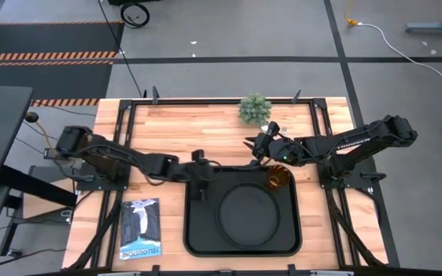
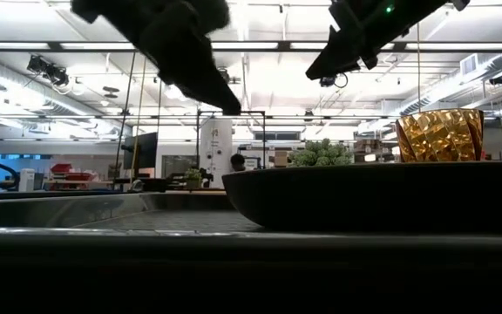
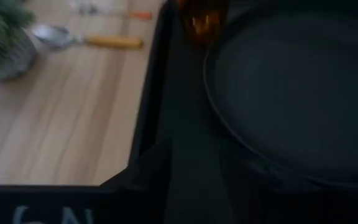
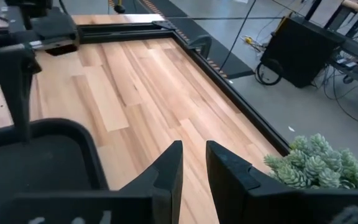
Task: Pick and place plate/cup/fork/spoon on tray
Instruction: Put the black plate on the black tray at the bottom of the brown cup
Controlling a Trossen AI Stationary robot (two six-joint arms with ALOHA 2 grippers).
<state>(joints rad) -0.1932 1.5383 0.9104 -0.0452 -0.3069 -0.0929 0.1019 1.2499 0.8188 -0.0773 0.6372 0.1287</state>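
Now the left claw (image 1: 200, 186) hovers parted over the tray (image 1: 198, 230) rim; the right claw (image 4: 192, 163) stands narrowly parted, empty.

Lab: ceiling striplights (image 2: 260, 45), floor cables (image 1: 405, 47)

High view: you look straight down from far above on the whole table (image 1: 167, 130) and the tray (image 1: 242, 241).
Low view: you sit at table height, very close to the plate (image 2: 373, 196), facing the room.
Left wrist view: you look down close at the tray's edge.
Right wrist view: you look across the wood.
Shared: the cup (image 1: 277, 178) shows from above, low and left wrist.
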